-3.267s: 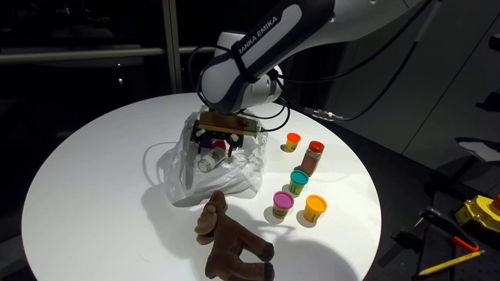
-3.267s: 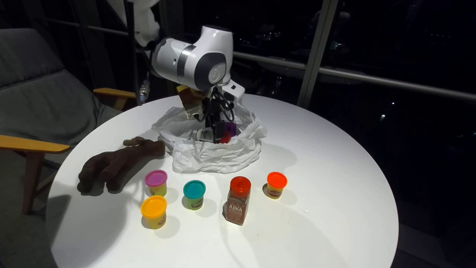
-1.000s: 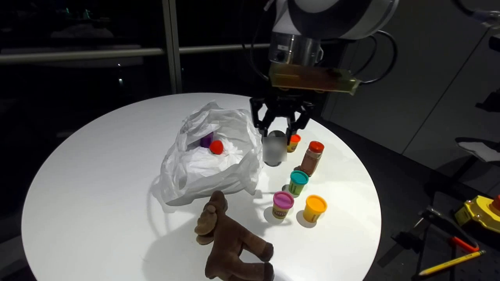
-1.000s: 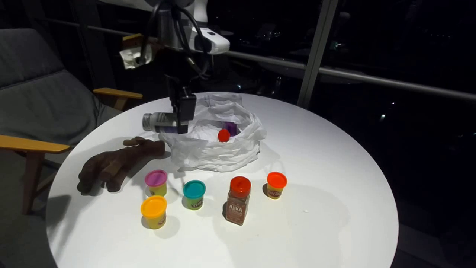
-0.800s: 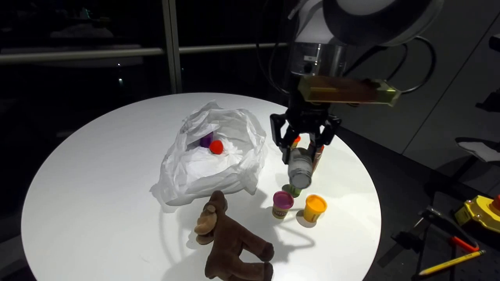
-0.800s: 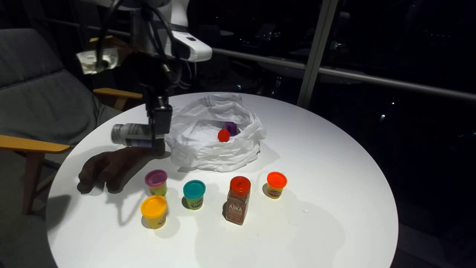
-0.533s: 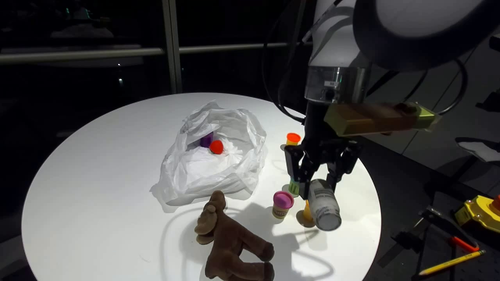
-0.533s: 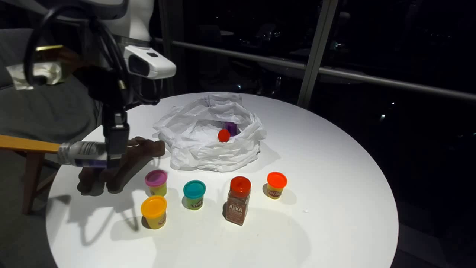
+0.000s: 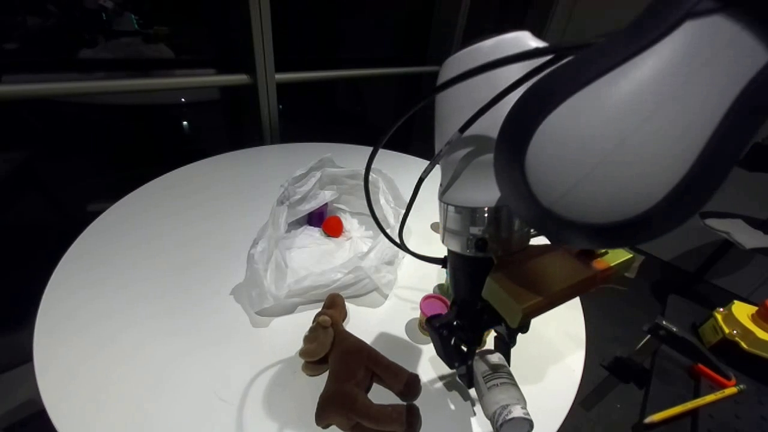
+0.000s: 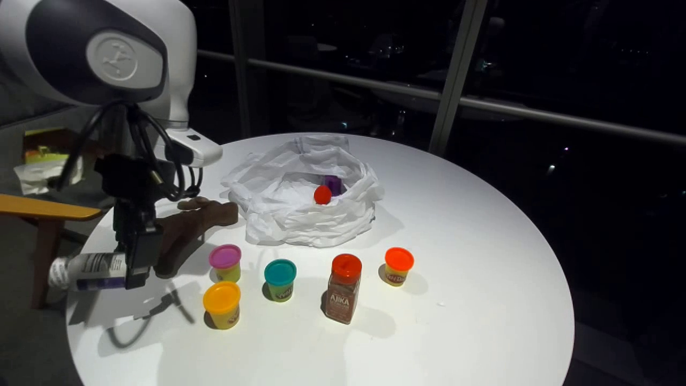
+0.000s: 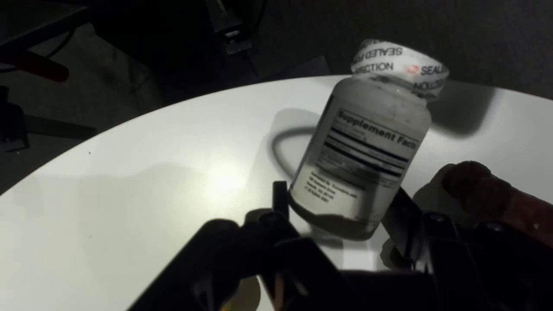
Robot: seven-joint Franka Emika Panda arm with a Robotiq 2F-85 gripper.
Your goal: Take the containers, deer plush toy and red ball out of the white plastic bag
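My gripper is shut on a white supplement bottle, one of the containers, tilted above the table near its edge. The white plastic bag lies with its mouth spread, and inside sit the red ball and a purple container. On its side on the table rests the deer plush toy. Standing upright outside the bag are a pink-lidded tub, a yellow tub, a teal-lidded tub, a red-capped spice jar and a red-lidded tub.
The round white table ends close to the held bottle. A chair's wooden armrest stands beside that edge. Off the table, a dark surface carries a pencil and a yellow tool. Arm cables loop near the bag.
The bottle has come up out of the bag in my gripper and travelled past the upright tubs toward the table edge, lower now than half a second ago. Ball, bag and plush stay put.
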